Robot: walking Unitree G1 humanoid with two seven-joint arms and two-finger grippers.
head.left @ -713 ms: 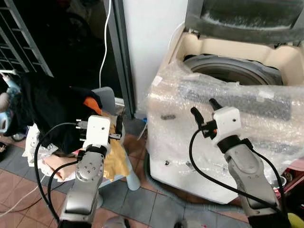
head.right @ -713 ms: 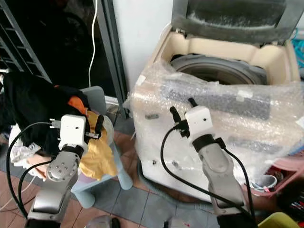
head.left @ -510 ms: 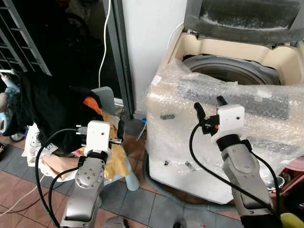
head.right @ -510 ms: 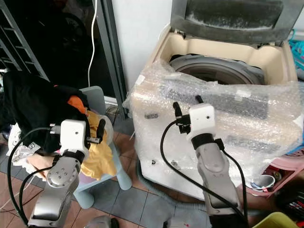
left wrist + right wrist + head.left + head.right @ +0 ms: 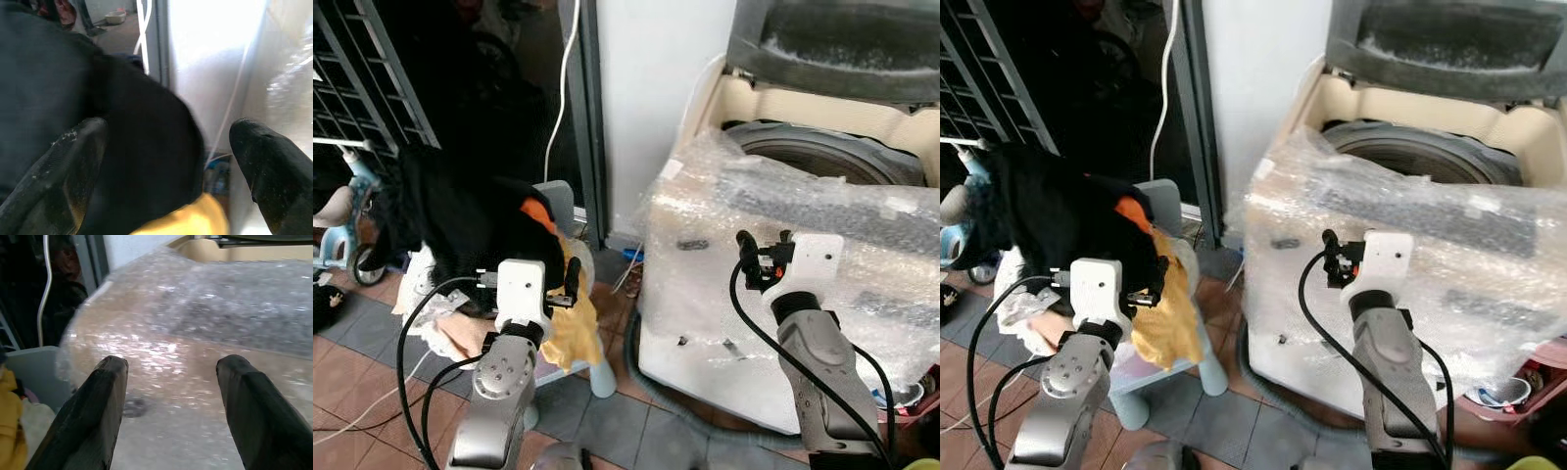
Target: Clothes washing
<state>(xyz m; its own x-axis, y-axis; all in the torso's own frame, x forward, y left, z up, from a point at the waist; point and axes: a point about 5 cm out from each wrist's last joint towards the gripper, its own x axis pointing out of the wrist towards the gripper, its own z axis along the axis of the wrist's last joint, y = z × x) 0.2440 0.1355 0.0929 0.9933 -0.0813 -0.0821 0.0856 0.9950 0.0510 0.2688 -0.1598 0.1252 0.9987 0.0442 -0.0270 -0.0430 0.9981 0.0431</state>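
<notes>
A top-loading washing machine stands at the right, its lid up, its drum showing, its front wrapped in bubble wrap. A pile of clothes lies on a pale chair at the left: a black garment, an orange piece and a yellow garment. My left gripper is open, right in front of the black garment and just above the yellow one. My right gripper is open and empty, held close to the machine's wrapped front.
A white cable hangs beside a dark door post. A metal grille fills the far left. A grey hose curls on the tiled floor at the machine's base. A pink basin sits low at the right.
The whole picture has slid to the right, so the camera has turned towards the clothes pile. Both grippers keep their places and stay open.
</notes>
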